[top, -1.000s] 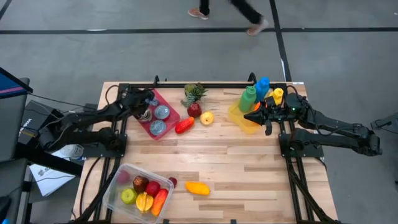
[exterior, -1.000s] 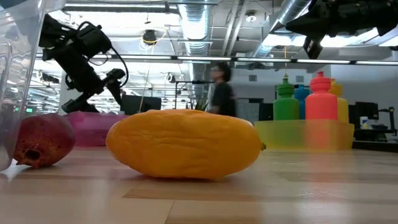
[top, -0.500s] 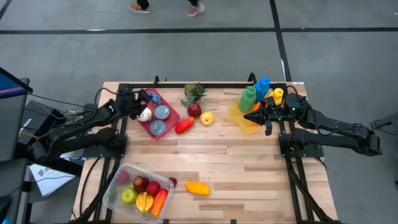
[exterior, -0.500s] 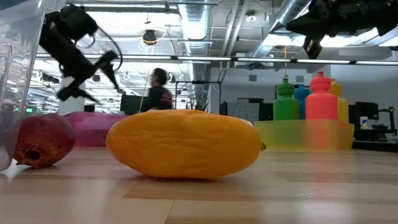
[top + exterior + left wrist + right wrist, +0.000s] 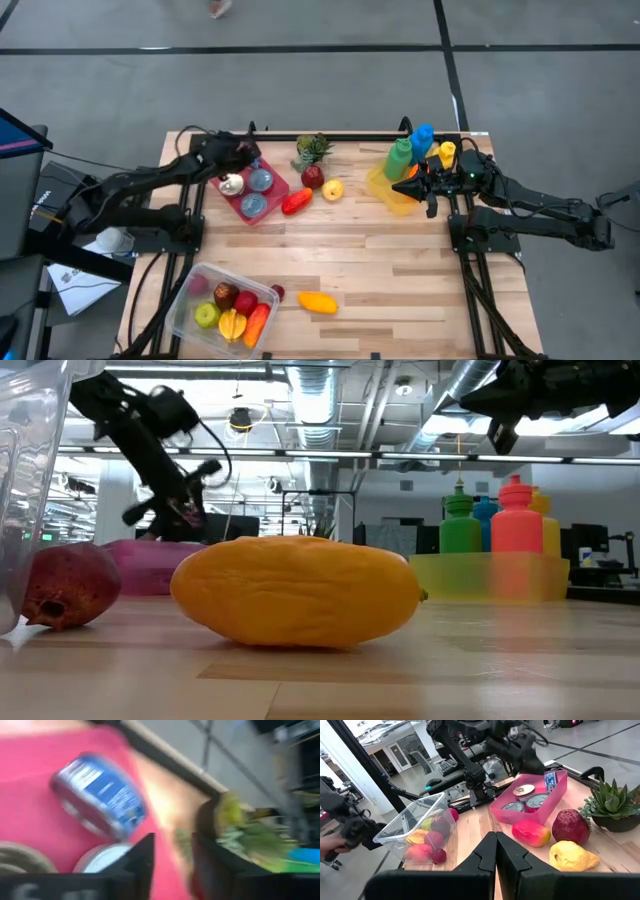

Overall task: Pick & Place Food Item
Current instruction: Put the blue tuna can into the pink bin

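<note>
My left gripper (image 5: 240, 158) hovers over the far end of a pink tray (image 5: 270, 210) holding several cans (image 5: 262, 180). Its fingers (image 5: 145, 862) stand a narrow gap apart with nothing between them, and a blue can (image 5: 100, 795) lies ahead of them. My right gripper (image 5: 402, 186) is shut and waits by the yellow bin (image 5: 385, 192). A yellow mango (image 5: 318, 302) lies near the front edge. A red-yellow fruit (image 5: 297, 201), a dark red fruit (image 5: 313, 177) and a yellow fruit (image 5: 333, 189) lie mid-table.
A clear container (image 5: 190, 320) with several fruits sits at the front left, a small red fruit (image 5: 277, 293) beside it. A potted succulent (image 5: 313, 150) stands at the far edge. Coloured bottles (image 5: 410, 150) stand in the yellow bin. Bare wood lies between mango and bin.
My left gripper has stayed above the pink tray's far end; it swung up and a little toward the table's left edge, then came back toward the tray while rolling about its own axis. A person has walked past beyond the far edge.
</note>
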Motion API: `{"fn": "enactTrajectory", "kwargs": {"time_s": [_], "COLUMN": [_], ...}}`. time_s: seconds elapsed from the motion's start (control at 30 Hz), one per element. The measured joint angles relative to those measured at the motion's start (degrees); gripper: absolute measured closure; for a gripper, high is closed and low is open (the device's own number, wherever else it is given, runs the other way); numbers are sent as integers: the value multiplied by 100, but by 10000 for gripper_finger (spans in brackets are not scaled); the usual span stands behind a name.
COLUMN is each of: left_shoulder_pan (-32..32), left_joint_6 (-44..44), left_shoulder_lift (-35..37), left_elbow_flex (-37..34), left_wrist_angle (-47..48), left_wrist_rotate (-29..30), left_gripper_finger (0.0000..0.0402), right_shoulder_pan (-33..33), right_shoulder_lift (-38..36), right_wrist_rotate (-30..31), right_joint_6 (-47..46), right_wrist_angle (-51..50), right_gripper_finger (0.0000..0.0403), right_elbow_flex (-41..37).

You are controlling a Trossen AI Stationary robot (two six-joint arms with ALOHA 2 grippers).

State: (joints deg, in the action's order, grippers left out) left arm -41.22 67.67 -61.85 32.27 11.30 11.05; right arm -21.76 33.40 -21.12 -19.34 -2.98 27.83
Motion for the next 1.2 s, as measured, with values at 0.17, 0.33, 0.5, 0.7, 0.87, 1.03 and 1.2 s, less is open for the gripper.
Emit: {"fn": "enactTrajectory", "kwargs": {"time_s": [0.17,0.33,0.5,0.7,0.87,1.03,1.2], "left_shoulder_pan": [49,230,513,602,366,294,305], "left_joint_6": [-213,37,467,700,-118,-211,-447], "left_shoulder_lift": [-593,-446,287,1226,867,6,-513], "left_elbow_flex": [-2,0,0,-23,-13,-28,-24], "left_wrist_angle": [-319,359,1610,1100,133,153,173], "left_wrist_rotate": [1,55,768,1516,1480,1311,1306], "left_gripper_finger": [386,395,400,401,401,401,401], "right_shoulder_pan": [0,0,0,-2,-71,-103,-103], "right_shoulder_lift": [0,-2,-1,-2,0,0,0], "right_wrist_rotate": [-1,-1,-1,7,19,19,21], "right_joint_6": [-14,-60,30,153,224,223,195], "right_wrist_angle": [-4,-4,-7,-8,-7,-7,-7], "right_gripper_finger": [403,403,403,403,403,403,403], "right_elbow_flex": [0,0,0,0,0,0,0]}}
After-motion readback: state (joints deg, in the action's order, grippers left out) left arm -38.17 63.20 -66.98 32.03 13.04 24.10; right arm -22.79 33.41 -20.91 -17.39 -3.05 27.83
